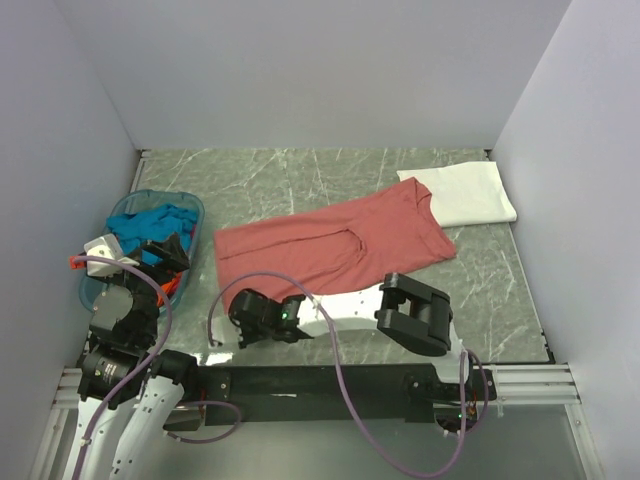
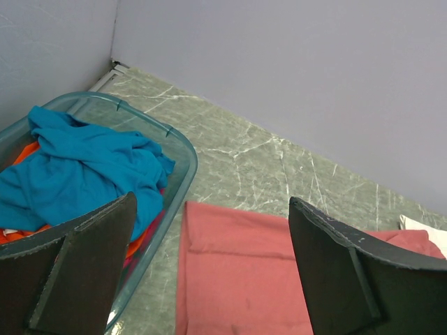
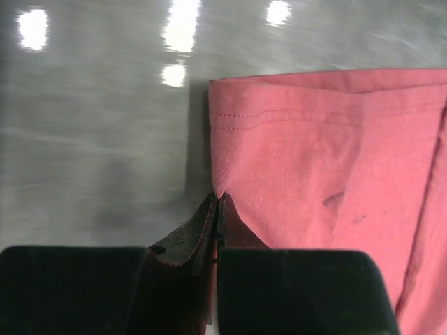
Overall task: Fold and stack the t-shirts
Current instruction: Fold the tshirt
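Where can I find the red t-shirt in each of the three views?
Top external: red t-shirt at table centre.
Left wrist: bottom centre, beside the basket.
Right wrist: right half, its edge in the right gripper.
Shared landmark: the green marbled table.

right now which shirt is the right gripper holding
The dusty-red t-shirt spread mid-table: the right gripper is shut on its edge. The white t-shirt lies folded far right; the teal t-shirt sits in the basket.
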You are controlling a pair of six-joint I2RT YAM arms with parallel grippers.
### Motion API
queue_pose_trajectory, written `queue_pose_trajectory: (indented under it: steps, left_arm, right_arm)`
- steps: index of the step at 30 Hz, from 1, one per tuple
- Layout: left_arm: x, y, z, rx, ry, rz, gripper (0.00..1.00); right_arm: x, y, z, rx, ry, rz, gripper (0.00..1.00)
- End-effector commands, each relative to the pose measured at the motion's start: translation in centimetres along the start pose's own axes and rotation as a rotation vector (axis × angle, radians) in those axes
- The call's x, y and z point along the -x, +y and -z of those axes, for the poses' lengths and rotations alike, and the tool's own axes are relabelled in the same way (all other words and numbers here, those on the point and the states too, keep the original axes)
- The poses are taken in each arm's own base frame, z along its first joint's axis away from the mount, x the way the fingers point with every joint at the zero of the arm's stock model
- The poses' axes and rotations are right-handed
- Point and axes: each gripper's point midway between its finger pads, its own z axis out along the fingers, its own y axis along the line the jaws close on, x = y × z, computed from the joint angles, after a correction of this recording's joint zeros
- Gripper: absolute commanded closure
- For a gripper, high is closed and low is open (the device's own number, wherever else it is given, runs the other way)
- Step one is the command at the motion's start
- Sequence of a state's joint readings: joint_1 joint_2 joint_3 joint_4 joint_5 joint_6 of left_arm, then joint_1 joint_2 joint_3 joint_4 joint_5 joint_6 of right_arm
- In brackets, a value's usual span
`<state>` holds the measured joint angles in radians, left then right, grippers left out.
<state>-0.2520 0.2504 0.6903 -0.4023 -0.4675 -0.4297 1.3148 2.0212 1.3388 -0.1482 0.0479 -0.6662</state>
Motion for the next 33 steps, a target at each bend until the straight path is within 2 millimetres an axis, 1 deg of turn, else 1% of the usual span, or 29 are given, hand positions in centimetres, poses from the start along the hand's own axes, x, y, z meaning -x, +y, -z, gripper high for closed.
queue_pose_trajectory:
  steps: [1, 2, 3, 4, 5, 8, 12, 14, 15, 16, 17, 18, 19, 20, 21, 22, 23, 24, 25, 26, 27, 28, 29, 30, 31, 32, 33]
  left_arm:
    - [0.5, -0.5, 0.0, -0.030, -0.021, -0.008, 0.05]
    - [0.5, -0.5, 0.0, -0.031, -0.021, -0.008, 0.05]
    - [0.5, -0.6, 0.0, -0.034, -0.021, -0.007, 0.05]
    - [0.4, -0.7, 0.0, -0.038, -0.018, -0.008, 0.05]
    - [0.4, -0.7, 0.0, -0.040, -0.019, -0.009, 0.05]
    - [0.2, -1.1, -0.1, -0.059, -0.008, -0.017, 0.05]
    - [-0.4, -1.8, -0.4, -0.096, 0.015, -0.033, 0.05]
    - [-0.5, -2.2, -0.5, -0.113, 0.020, -0.039, 0.05]
    - [-0.9, -2.6, -0.6, -0.138, 0.037, -0.045, 0.05]
    - [-1.0, -3.0, -0.7, -0.155, 0.041, -0.048, 0.05]
    - [-1.2, -3.4, -0.8, -0.178, 0.051, -0.054, 0.05]
    - [-1.8, -4.2, -0.7, -0.225, 0.075, -0.060, 0.05]
    - [-2.4, -4.8, -1.0, -0.246, 0.105, -0.069, 0.05]
    - [-2.7, -5.4, -1.2, -0.273, 0.121, -0.070, 0.05]
    - [-3.6, -6.3, -1.4, -0.314, 0.163, -0.075, 0.05]
    - [-3.8, -6.8, -1.6, -0.332, 0.177, -0.075, 0.05]
    - [-3.9, -7.4, -1.9, -0.352, 0.185, -0.070, 0.05]
    - [-4.4, -8.3, -2.3, -0.383, 0.222, -0.073, 0.05]
    - [-4.4, -9.0, -2.7, -0.399, 0.235, -0.067, 0.05]
    - [-3.6, -10.0, -2.9, -0.429, 0.233, -0.056, 0.04]
    - [-4.7, -10.8, -4.1, -0.438, 0.280, -0.059, 0.04]
    - [-5.4, -12.3, -4.0, -0.512, 0.330, -0.052, 0.04]
    - [-5.9, -13.5, -4.2, -0.556, 0.370, -0.039, 0.04]
    - [-7.2, -14.9, -5.8, -0.588, 0.443, -0.036, 0.02]
    - [-8.1, -16.3, -5.9, -0.651, 0.500, -0.018, 0.01]
    - [-7.9, -18.7, -5.5, -0.772, 0.548, 0.001, 0.01]
    - [-11.2, -19.5, -6.6, -0.813, 0.669, 0.018, 0.01]
  right_arm:
    - [3.0, 2.5, 2.1, 0.064, -0.092, 0.018, 1.00]
    - [3.3, 3.4, 2.3, 0.080, -0.096, 0.031, 1.00]
    - [3.1, 4.2, 2.4, 0.099, -0.093, 0.035, 1.00]
    - [3.3, 4.5, 2.7, 0.107, -0.096, 0.037, 1.00]
    - [3.3, 5.3, 2.8, 0.133, -0.093, 0.042, 1.00]
    - [3.5, 6.2, 3.7, 0.165, -0.098, 0.048, 1.00]
    - [4.3, 7.4, 4.8, 0.214, -0.113, 0.071, 1.00]
    - [4.4, 7.8, 5.1, 0.228, -0.110, 0.083, 1.00]
    - [4.7, 7.7, 5.3, 0.228, -0.113, 0.097, 0.98]
    - [4.9, 7.6, 5.5, 0.230, -0.112, 0.100, 0.90]
    - [4.8, 7.7, 6.0, 0.253, -0.101, 0.112, 0.61]
    - [5.3, 6.9, 6.5, 0.237, -0.109, 0.136, 0.47]
    - [5.0, 5.9, 7.6, 0.236, -0.092, 0.141, 0.34]
    - [5.0, 5.0, 8.4, 0.232, -0.092, 0.148, 0.14]
    - [5.3, 3.6, 9.2, 0.215, -0.104, 0.163, 0.13]
    - [5.6, 2.1, 10.8, 0.199, -0.133, 0.157, 0.13]
    - [3.9, 0.3, 11.7, 0.190, -0.109, 0.125, 0.12]
    - [3.4, -1.3, 13.4, 0.163, -0.128, 0.111, 0.12]
    - [2.4, -2.0, 14.2, 0.165, -0.134, 0.091, 0.11]
    - [0.3, -4.2, 14.9, 0.126, -0.120, 0.042, 0.11]
    - [-1.4, -4.7, 16.4, 0.098, -0.120, 0.019, 0.10]
    - [-2.5, -5.6, 17.2, 0.062, -0.128, -0.011, 0.10]
    - [-5.3, -7.7, 18.3, 0.016, -0.117, -0.090, 0.09]
    - [-6.8, -8.0, 20.0, -0.022, -0.130, -0.144, 0.09]
    - [-8.3, -9.1, 21.1, -0.062, -0.136, -0.196, 0.09]
    - [-9.2, -9.4, 22.2, -0.079, -0.164, -0.241, 0.08]
    - [-12.4, -11.0, 24.8, -0.177, -0.161, -0.344, 0.08]
